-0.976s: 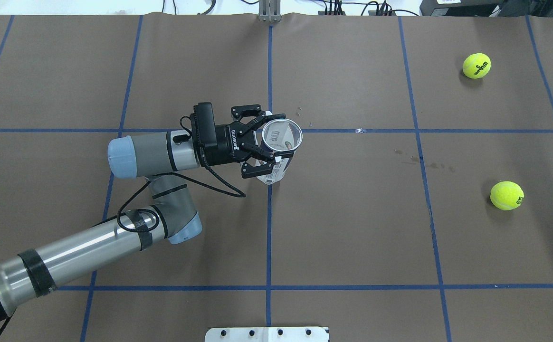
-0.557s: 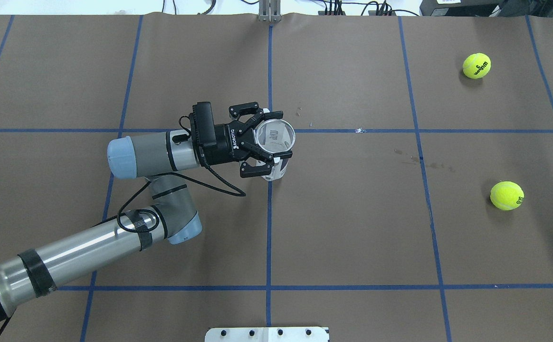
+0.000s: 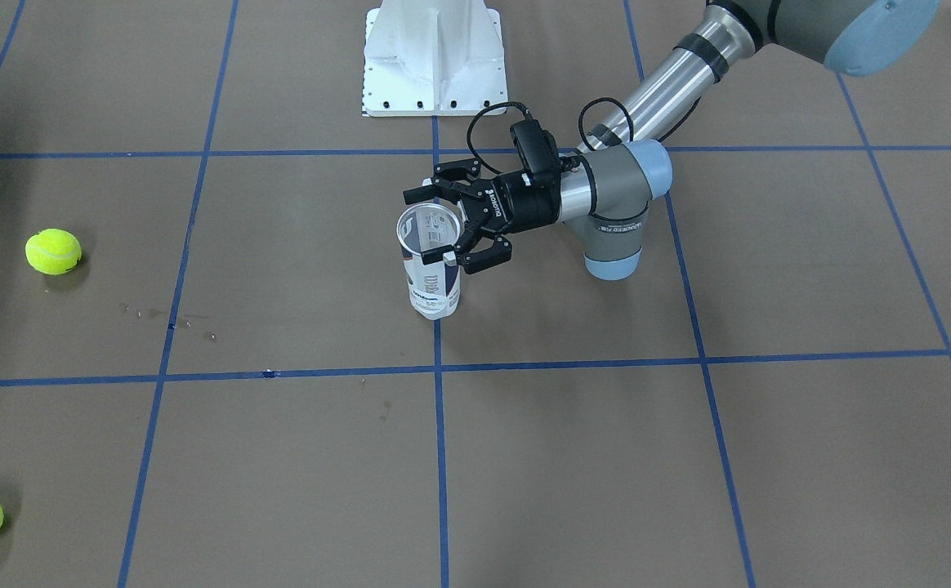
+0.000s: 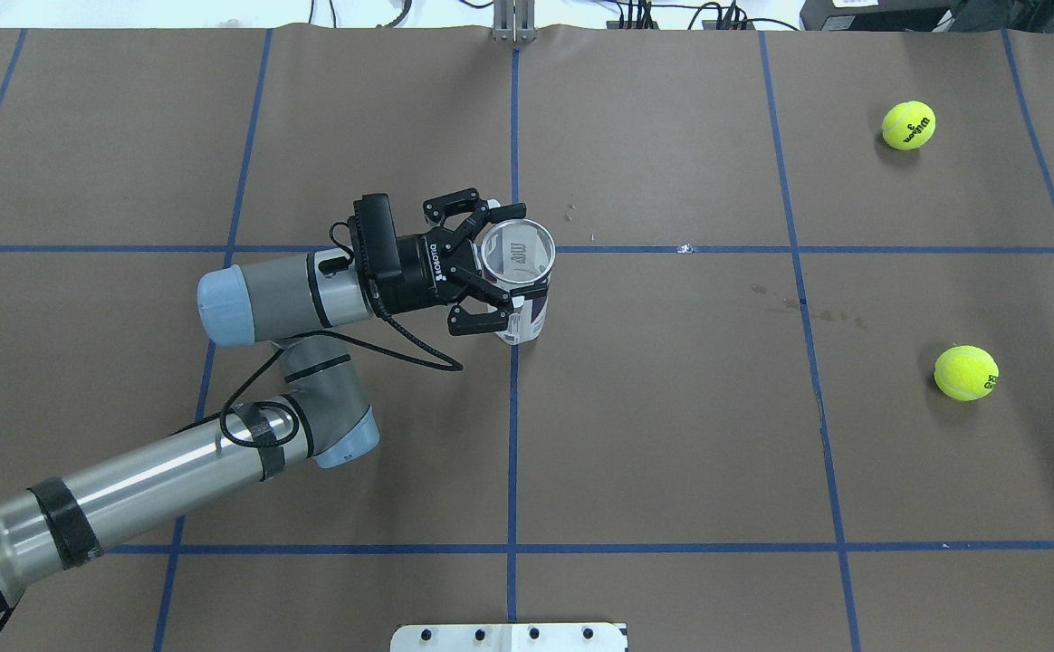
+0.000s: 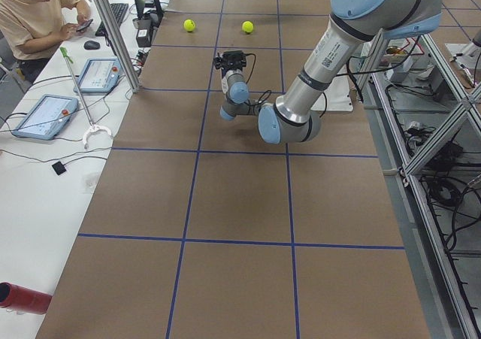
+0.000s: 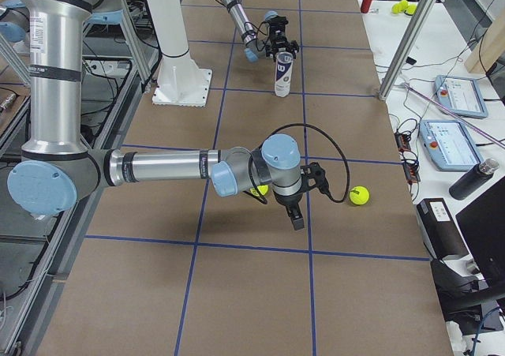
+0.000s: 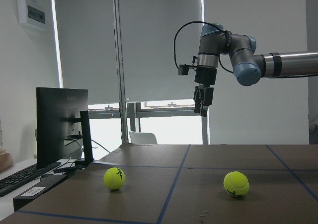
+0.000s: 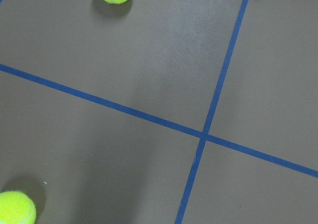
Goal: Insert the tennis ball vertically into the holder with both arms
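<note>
Overhead exterior view: a brown paper-covered worktop [image 4: 672, 407] is shown, divided into squares by blue tape lines [image 4: 672, 547]. The grey-and-silver left arm [image 4: 156, 489] is extended from the lower left corner toward the centre of the worktop, with its wrist held level. In the exterior right view, the grey-and-silver right arm [image 6: 158, 166] is stretched out low and level above the worktop. A white metal pedestal base [image 3: 435, 57] is located at the robot's edge of the worktop, on the centre line.

The clear plastic cylindrical holder [image 3: 433, 290], with a white and navy label, is positioned upright on the worktop. Its base is set on the central blue line and its metal-rimmed mouth is turned upward. The black two-finger left hand [image 4: 509, 264] is held horizontally. One finger is placed on each side of the holder's upper part, and the hand is open around it.

The black two-finger right hand [image 6: 295, 214] is pointed straight down and is held clear above the worktop. Whether its fingers are apart or together cannot be told.

Two yellow-green felt tennis balls [image 4: 908, 124] [image 4: 965, 371] are located on the robot's right side of the worktop, well apart from the holder and from each other. In the left wrist-mounted view, the right hand is seen above and between them.
</note>
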